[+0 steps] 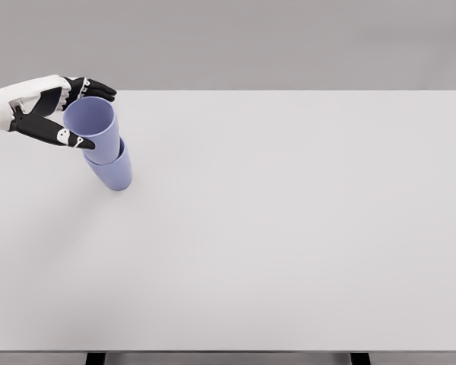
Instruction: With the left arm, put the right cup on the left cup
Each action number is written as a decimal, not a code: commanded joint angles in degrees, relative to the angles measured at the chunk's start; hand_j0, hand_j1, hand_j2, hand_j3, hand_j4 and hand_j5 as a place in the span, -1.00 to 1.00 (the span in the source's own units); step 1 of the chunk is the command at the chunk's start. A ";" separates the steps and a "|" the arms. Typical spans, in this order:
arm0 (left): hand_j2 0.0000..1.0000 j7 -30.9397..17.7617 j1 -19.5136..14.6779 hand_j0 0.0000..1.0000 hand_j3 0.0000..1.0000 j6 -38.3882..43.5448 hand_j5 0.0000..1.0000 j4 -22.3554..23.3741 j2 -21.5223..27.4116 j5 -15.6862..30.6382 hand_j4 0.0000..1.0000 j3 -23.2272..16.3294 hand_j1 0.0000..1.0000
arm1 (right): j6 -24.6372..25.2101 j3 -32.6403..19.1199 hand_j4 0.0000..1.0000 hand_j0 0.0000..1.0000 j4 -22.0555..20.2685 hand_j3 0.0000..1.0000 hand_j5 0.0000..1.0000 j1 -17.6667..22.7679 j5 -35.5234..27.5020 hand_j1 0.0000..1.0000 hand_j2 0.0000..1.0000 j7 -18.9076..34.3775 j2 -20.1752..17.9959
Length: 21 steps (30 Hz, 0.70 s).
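Observation:
Two light blue cups stand nested near the table's far left. The upper cup (97,125) sits inside the lower cup (115,173), which rests on the white table (289,228). My left hand (100,119) reaches in from the left edge and spans the upper cup near its rim. Its thumb (70,138) lies across the cup's front side and its dark fingers (97,90) lie along the far side. The fingers are only slightly curled, and the hand is open around the upper cup. The right arm does not show.
The table's far edge runs just behind the hand. Its front edge lies along the bottom of the picture, with dark table legs (96,357) below it. A plain grey wall stands behind the table.

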 commanded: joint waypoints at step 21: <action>0.66 0.01 0.00 0.66 0.66 -0.01 0.66 1.36 -1.25 -0.12 0.66 0.37 0.66 | 0.00 0.00 1.00 1.00 0.01 1.00 1.00 0.00 -0.01 1.00 1.00 0.00 -0.01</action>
